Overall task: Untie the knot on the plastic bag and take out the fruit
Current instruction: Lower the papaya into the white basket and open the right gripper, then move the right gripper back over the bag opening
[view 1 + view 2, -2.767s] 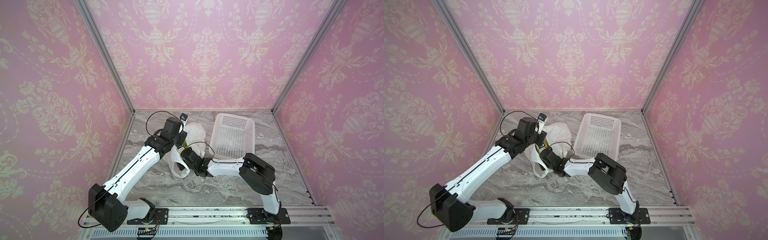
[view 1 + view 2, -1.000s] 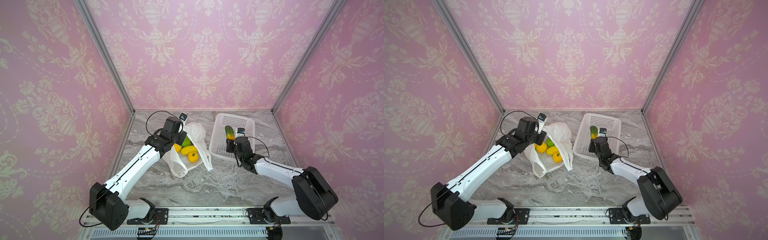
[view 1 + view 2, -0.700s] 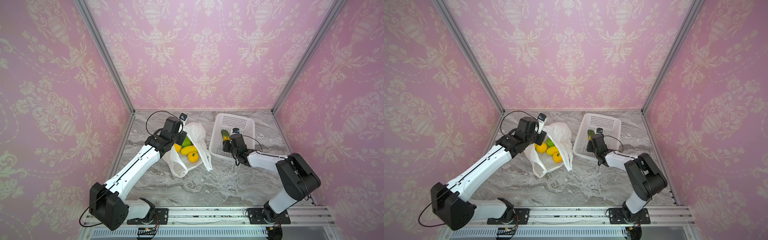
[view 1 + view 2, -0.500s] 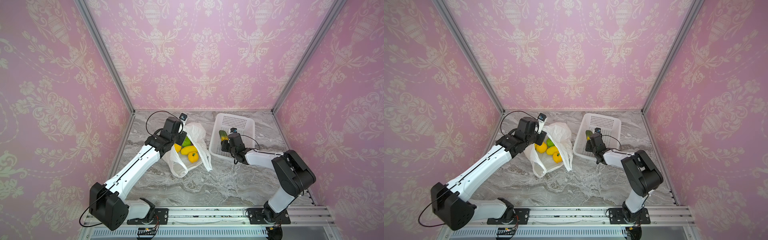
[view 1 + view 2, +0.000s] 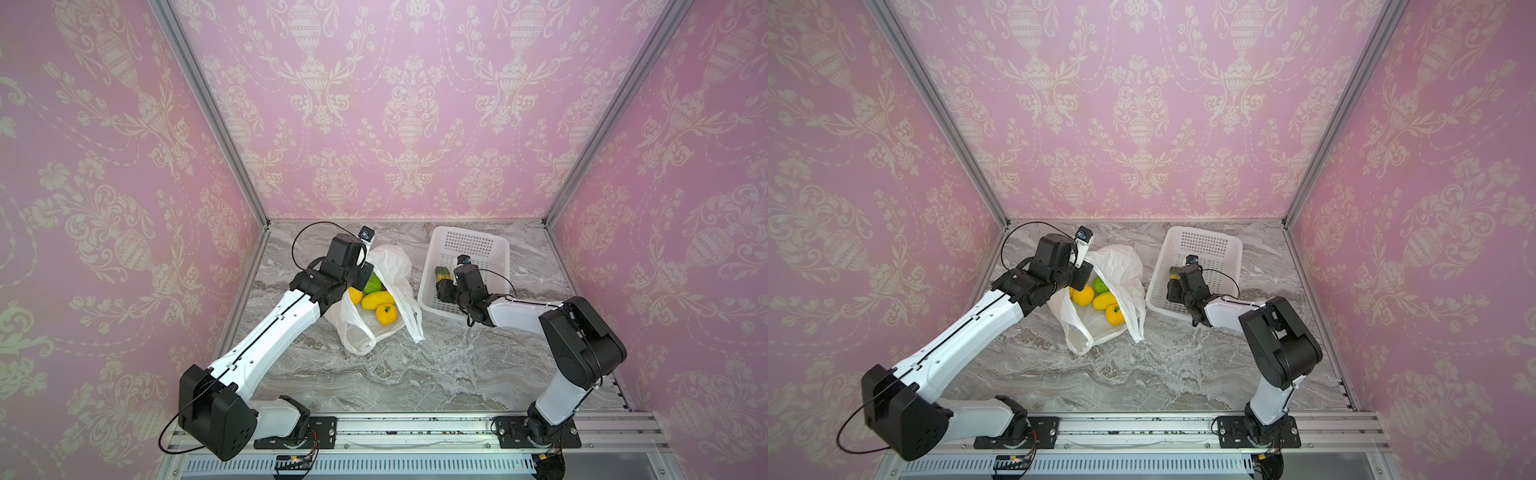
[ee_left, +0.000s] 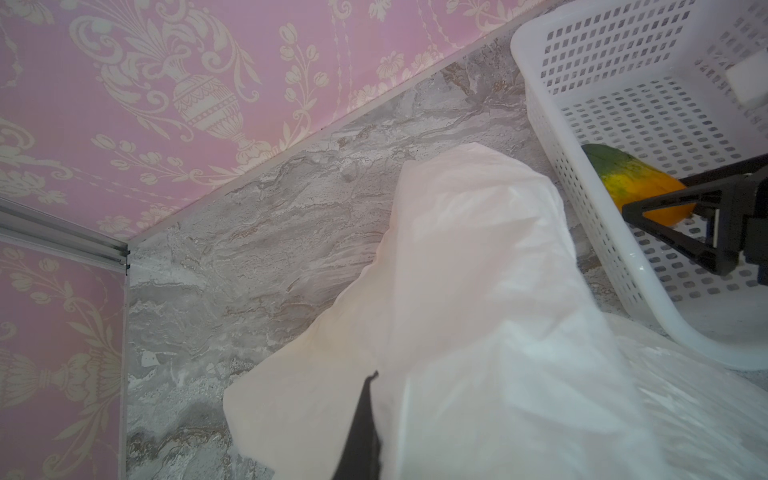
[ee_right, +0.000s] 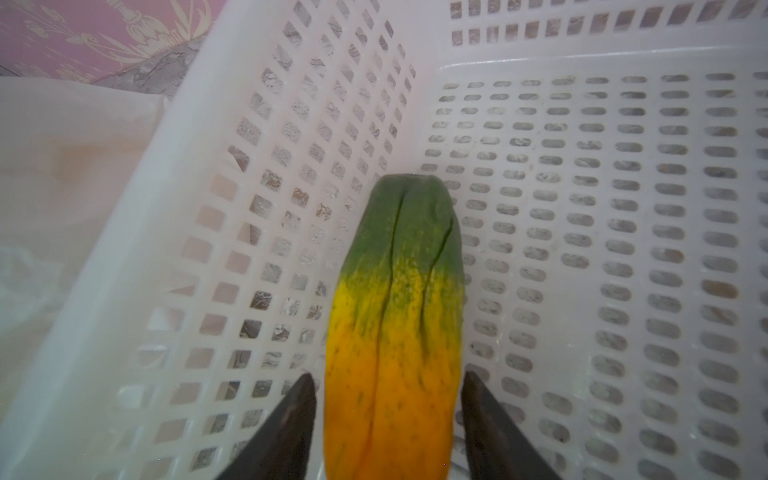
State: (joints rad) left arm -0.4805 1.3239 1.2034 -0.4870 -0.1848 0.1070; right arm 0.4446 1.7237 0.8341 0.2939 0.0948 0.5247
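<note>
Bag open, one fruit in the basket, at least four more to take out.

No knot shows: the plastic bag [image 5: 395, 266] gapes, its rim pinched tight in the closed left gripper [image 6: 368, 399], which holds the mouth up. Just beneath that gripper lie three yellow fruits [image 5: 376, 300] and a green fruit [image 5: 372, 282]. The right gripper [image 7: 386, 382] is inside the white basket [image 5: 486, 245], jaws parted either side of the green-to-orange fruit [image 7: 399, 291], which lies on the basket floor, seemingly released. Untying looks done; emptying is only starting.
</note>
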